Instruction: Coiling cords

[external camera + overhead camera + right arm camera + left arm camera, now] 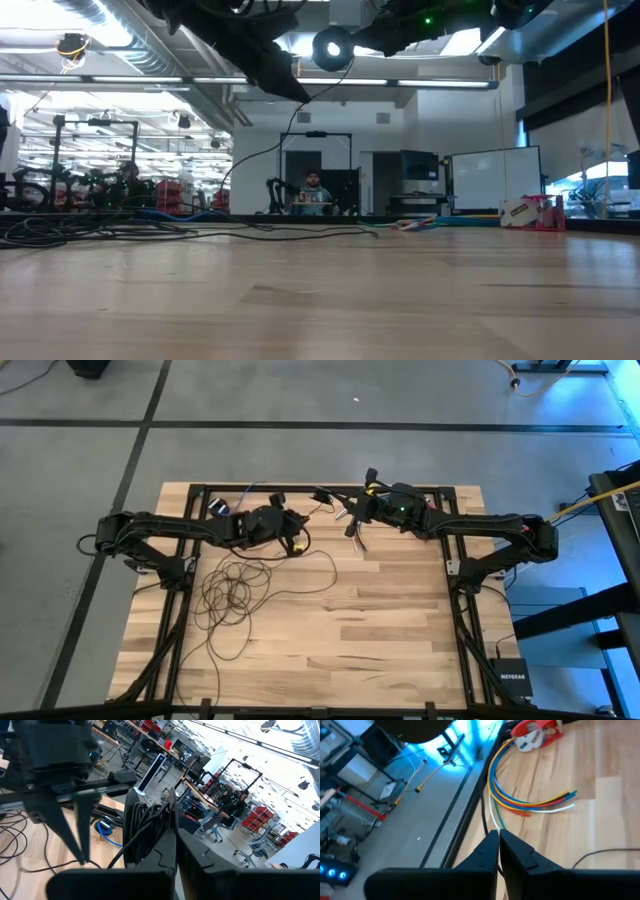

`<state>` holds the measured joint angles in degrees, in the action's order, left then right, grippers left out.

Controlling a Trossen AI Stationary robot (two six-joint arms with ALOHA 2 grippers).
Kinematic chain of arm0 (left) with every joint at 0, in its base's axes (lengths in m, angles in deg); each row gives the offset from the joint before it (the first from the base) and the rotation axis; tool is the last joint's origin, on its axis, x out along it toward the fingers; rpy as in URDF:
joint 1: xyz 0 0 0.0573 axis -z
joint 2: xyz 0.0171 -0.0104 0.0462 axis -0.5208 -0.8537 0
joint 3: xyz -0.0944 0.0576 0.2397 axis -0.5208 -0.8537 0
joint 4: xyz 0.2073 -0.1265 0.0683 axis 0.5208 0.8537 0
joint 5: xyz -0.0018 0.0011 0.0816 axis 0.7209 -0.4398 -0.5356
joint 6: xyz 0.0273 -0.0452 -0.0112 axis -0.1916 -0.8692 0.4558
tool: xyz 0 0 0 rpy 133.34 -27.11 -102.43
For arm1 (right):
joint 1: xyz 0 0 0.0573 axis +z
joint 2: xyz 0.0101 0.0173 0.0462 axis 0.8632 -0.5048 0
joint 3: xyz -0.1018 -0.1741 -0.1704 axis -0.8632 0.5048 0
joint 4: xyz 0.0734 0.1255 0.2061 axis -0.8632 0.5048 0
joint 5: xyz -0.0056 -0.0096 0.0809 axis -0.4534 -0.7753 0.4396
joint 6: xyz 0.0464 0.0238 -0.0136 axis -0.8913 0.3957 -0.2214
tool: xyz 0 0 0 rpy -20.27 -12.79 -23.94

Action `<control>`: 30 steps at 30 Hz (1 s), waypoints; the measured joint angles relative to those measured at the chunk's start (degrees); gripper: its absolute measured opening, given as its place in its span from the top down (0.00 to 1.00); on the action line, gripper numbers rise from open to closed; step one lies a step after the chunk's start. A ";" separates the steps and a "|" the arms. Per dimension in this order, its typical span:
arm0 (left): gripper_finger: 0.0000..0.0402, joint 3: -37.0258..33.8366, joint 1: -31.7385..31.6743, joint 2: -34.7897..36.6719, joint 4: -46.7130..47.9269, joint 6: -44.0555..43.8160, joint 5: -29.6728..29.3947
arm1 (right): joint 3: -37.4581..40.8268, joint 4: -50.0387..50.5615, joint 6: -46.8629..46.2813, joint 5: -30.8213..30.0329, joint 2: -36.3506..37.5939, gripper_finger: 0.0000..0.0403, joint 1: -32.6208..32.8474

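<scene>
From above, the cords (240,592) lie as a loose tangle of thin dark loops on the left half of the wooden table (400,640), with a strand running up to the left gripper (293,543), which hangs over the table's far half, just left of the middle; its fingertips are too small here to read. The right gripper (352,518) is held over the far middle of the table, its tip equally hard to make out against the short multicoloured wires (354,532) beneath it. At table height, both arms are cut off by the picture's upper edge, and the cords show only as a low dark heap (70,230) at the far left, with one thin strand rising to the arms overhead. Past the left wrist, the two dark fingers (485,857) are pressed together, and a thin dark strand seems to pass between them, though the contact itself is hidden. Past the right wrist, the fingers (160,855) are closed in front of a bunch of dark cord loops (145,822), whose lower part is hidden behind them.
</scene>
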<state>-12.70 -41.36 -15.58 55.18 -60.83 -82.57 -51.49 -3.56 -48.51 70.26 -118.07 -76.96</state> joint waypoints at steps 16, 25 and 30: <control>0.68 0.21 0.85 1.51 6.36 -5.70 -0.84 | 0.00 0.03 0.03 -0.07 0.00 0.98 0.00; 0.66 0.15 1.27 0.58 10.34 -14.78 -1.01 | 0.00 0.06 0.07 -0.07 0.00 0.98 0.00; 0.67 0.13 -0.27 -2.41 10.02 -14.74 -1.03 | 0.00 0.08 0.07 -0.07 -0.02 0.98 0.00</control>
<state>-12.57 -41.63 -17.99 65.21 -75.57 -83.60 -51.49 -3.48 -48.45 70.19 -118.10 -76.96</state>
